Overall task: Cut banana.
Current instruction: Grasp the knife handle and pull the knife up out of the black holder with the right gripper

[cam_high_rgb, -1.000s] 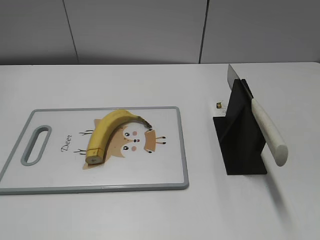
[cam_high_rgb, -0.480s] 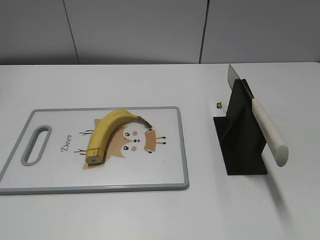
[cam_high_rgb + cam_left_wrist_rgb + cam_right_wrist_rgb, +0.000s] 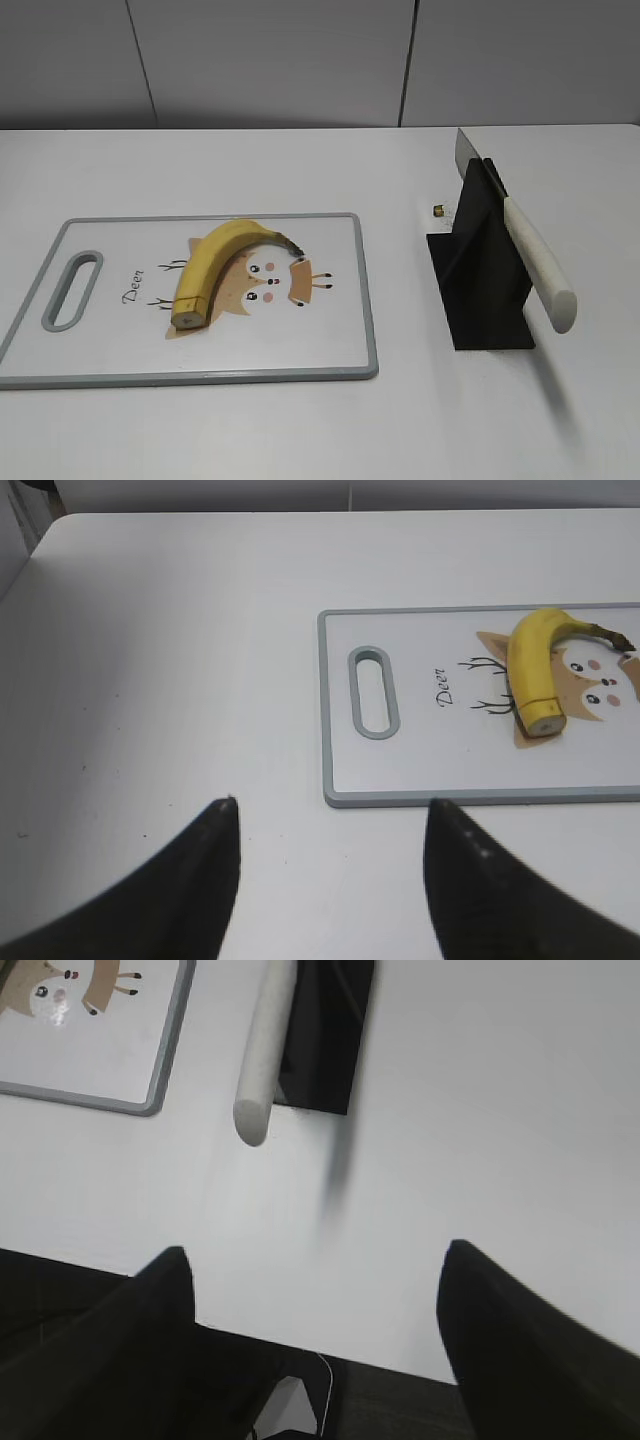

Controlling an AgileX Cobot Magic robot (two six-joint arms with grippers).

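The yellow banana (image 3: 213, 266) lies on the cutting board (image 3: 330, 345), dark stem tip to the right, flat cut end toward the front. It also shows in the left wrist view (image 3: 533, 665). A knife with a white handle (image 3: 538, 264) rests in a black stand (image 3: 480, 275) to the right of the board; its handle shows in the right wrist view (image 3: 263, 1055). My left gripper (image 3: 330, 805) is open and empty, over bare table left of the board. My right gripper (image 3: 315, 1255) is open and empty, near the table's front edge, in front of the stand. Neither gripper shows in the exterior view.
The board (image 3: 345, 780) has a grey rim, a handle slot (image 3: 71, 290) at its left and a deer drawing. A small brown object (image 3: 438, 210) lies on the table behind the stand. The table's front edge (image 3: 300, 1355) runs just under my right gripper.
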